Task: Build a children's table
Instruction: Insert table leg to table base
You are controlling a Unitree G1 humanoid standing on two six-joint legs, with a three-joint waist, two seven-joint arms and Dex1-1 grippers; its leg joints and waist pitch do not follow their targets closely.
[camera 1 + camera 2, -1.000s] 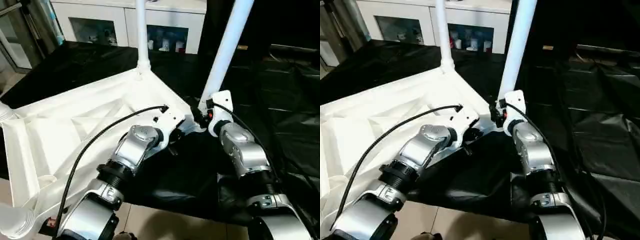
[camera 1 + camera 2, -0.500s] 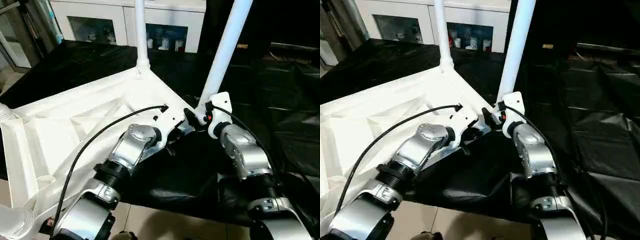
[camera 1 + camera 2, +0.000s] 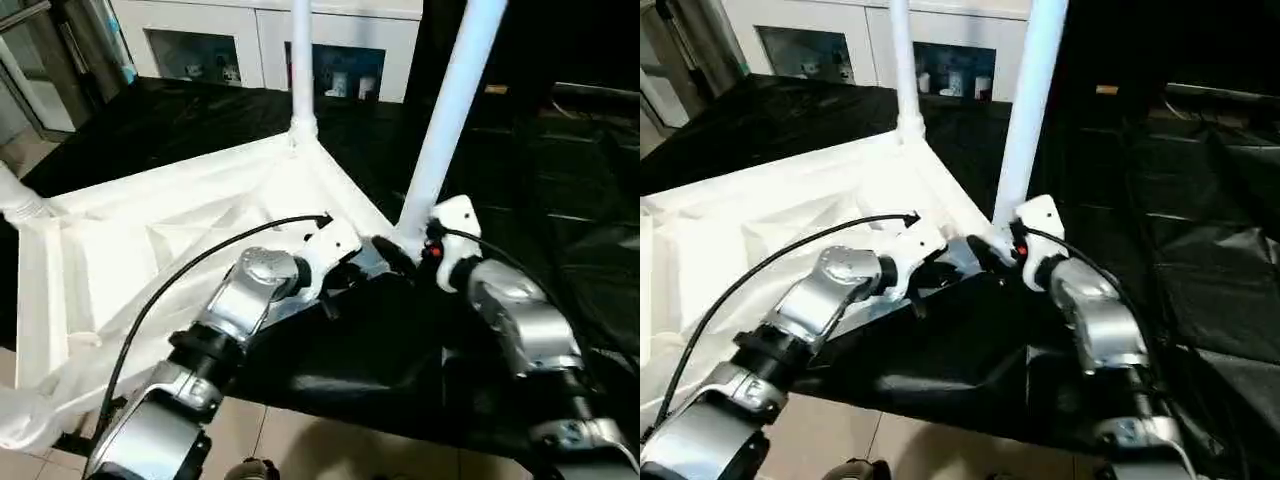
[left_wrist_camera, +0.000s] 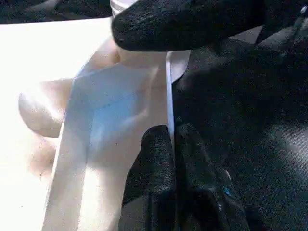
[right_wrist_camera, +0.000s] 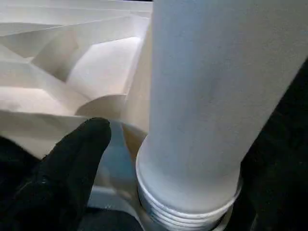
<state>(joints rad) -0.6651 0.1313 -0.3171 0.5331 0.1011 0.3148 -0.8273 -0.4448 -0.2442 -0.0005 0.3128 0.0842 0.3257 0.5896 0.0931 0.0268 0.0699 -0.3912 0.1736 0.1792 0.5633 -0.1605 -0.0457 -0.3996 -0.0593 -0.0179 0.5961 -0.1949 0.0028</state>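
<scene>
Head views showed the upturned table top on the black-draped bench, two legs standing, others unclear. Left wrist view: left gripper pinched the top's rim. Right wrist view: right gripper spread around the near leg's threaded base, not fully seated.

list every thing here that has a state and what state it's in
table top: upside down on the black cloth, ribbed underside facing up
near corner leg: upright in its socket, threads showing at the base
far corner leg: upright in its socket
left gripper: shut, pinching the table top's thin edge
right gripper: open beside the near leg's base, not gripping it
cabinet: glass doors closed
</scene>
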